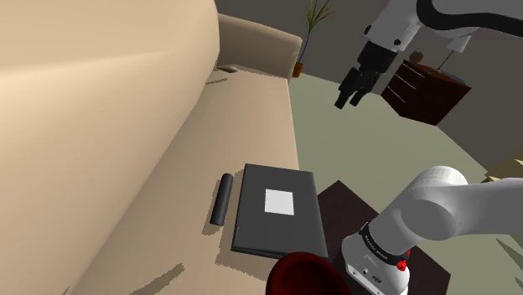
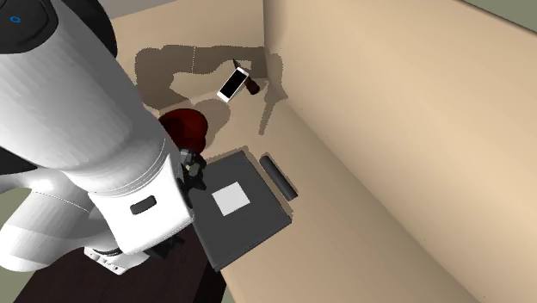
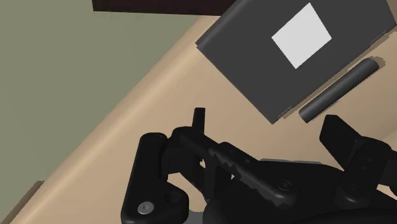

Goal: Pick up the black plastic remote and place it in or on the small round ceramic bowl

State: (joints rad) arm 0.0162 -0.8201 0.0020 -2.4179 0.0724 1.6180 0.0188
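partly, the white arm (image 2: 86, 155) covers the dark red bowl (image 2: 191, 125).

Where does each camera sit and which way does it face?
Shoulder view: beside the stand, looking down over the beige sofa seat; the white arm and open black gripper show at its right.
Second exterior view: high behind the arm, looking down on the seat; a white arm link at its left.
Wrist view: on the hand, looking past its black fingers at the seat's front edge.
Shared: all show the black rod-shaped remote beside the dark grey slab; the first two, the dark red round bowl.
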